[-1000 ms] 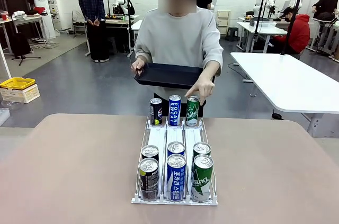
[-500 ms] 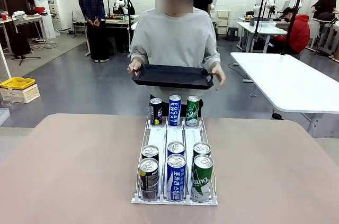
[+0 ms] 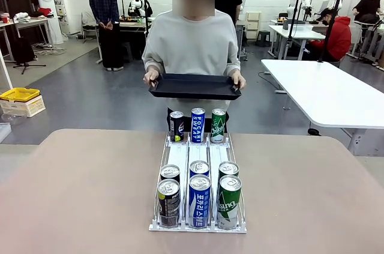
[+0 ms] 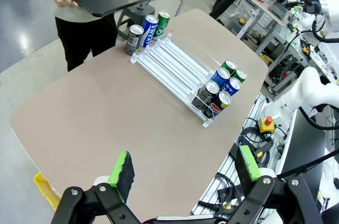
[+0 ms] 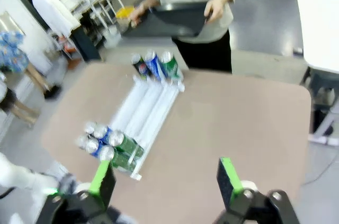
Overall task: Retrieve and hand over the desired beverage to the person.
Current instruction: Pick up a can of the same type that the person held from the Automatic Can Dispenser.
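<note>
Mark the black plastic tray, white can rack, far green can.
black plastic tray (image 3: 192,92), front view, near wall
white can rack (image 3: 198,152), front view, bare middle lane
far green can (image 3: 218,126), front view, label

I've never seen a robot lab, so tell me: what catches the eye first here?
A white rack mid-table holds black, blue and green cans in three lanes, grouped at both ends. Across the table a person holds a black tray in both hands.
</note>
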Tool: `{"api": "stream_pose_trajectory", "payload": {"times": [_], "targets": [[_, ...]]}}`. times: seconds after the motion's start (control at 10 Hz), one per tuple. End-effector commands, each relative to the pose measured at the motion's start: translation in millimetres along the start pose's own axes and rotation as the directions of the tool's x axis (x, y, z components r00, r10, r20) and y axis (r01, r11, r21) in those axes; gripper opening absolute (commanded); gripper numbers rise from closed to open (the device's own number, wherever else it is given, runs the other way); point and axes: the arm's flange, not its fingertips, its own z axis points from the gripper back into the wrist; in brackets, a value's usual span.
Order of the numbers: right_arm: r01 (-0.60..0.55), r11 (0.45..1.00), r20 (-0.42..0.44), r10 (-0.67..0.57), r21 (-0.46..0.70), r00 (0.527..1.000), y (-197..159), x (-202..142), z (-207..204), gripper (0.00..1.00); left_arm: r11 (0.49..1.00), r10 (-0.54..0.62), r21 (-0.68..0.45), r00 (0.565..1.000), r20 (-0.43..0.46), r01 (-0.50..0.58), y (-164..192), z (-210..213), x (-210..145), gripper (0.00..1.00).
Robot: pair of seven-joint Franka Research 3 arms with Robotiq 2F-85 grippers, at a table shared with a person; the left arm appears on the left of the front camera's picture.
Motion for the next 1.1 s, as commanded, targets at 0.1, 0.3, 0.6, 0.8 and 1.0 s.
{"api": "stream_pose_trajectory", "payload": {"times": [0.1,0.3,0.6,0.8,1.0], "targets": [[0.013,0.985,-0.333,-0.071,-0.171,0.94,69.5,53.0,-85.8,1.0,1.0,-0.018,-0.008,1.0,0.015,0.018,0.3,2.4,0.2,1.0],[-0.016,0.919,-0.435,-0.171,-0.394,0.884,102.6,51.8,-150.0,1.0,1.0,-0.018,-0.008,1.0,0.015,0.018,0.3,2.4,0.2,1.0],[-0.059,0.851,-0.463,-0.224,-0.522,0.857,134.5,35.5,-213.0,1.0,1.0,-0.018,-0.008,1.0,0.015,0.018,0.3,2.4,0.2,1.0],[-0.012,0.885,-0.441,-0.22,-0.466,0.87,138.3,34.8,-220.7,1.0,1.0,-0.018,-0.008,1.0,0.015,0.018,0.3,2.4,0.2,1.0],[-0.06,0.864,-0.456,-0.204,-0.501,0.866,138.0,25.6,-223.9,1.0,1.0,-0.018,-0.008,1.0,0.015,0.018,0.3,2.4,0.2,1.0]]}}
